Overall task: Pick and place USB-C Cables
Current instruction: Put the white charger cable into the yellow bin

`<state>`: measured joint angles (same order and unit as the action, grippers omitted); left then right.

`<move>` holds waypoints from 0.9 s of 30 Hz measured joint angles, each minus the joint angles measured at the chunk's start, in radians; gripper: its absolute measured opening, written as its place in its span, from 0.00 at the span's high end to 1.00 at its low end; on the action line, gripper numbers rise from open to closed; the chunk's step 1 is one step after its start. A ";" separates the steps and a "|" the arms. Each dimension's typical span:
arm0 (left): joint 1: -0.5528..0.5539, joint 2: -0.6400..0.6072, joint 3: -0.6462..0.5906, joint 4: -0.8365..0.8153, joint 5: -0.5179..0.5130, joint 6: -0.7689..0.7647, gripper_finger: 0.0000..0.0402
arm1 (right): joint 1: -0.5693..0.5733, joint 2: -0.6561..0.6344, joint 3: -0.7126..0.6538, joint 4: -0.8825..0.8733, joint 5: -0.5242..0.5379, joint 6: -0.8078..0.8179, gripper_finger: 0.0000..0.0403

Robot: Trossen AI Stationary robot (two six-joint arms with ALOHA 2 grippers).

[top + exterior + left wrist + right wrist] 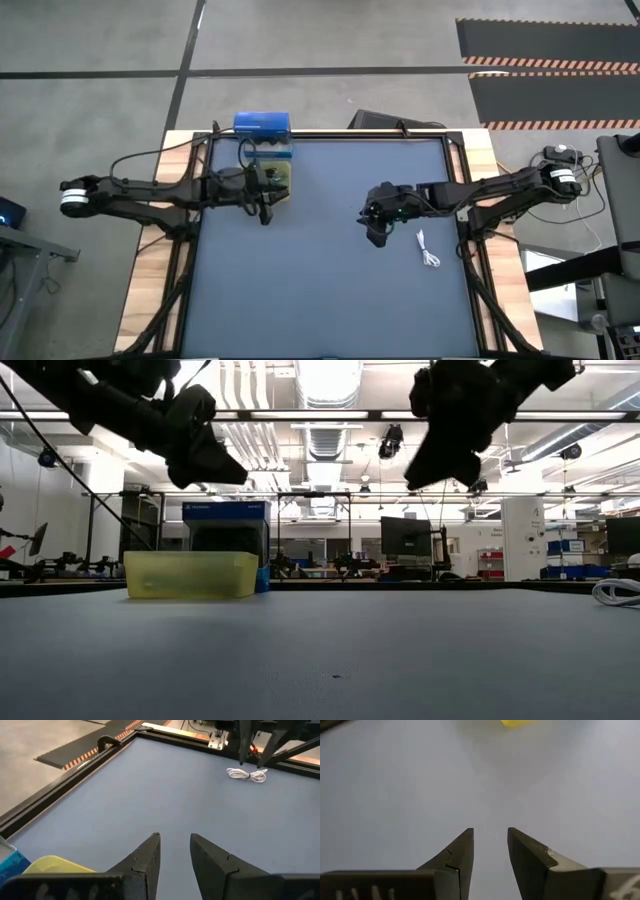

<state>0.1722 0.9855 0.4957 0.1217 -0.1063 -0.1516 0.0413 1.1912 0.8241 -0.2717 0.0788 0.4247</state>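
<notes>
A white USB-C cable (428,250) lies bundled on the blue mat near the table's right edge, also seen in the left wrist view (247,774) and at the right of the low view (616,592). The teal, purple and black cables do not show. My left gripper (265,212) hangs open and empty just near-side of the yellow bin (281,180), fingers apart (174,851). My right gripper (377,235) hovers open and empty above the mat, left of the white cable (490,845).
The yellow bin (190,574) sits at the mat's far left, with a blue box (262,125) behind it. A black frame (455,190) borders the mat. Bare mat (320,290) stretches between the arms and toward the near edge.
</notes>
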 joint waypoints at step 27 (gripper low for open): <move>0.000 0.001 -0.011 -0.005 0.000 0.010 0.78 | 0.156 0.014 0.003 -0.851 -0.177 0.847 0.67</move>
<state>0.1719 0.9863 0.4847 0.1163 -0.1059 -0.1419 0.1976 1.2049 0.8268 -1.1231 -0.0978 1.2719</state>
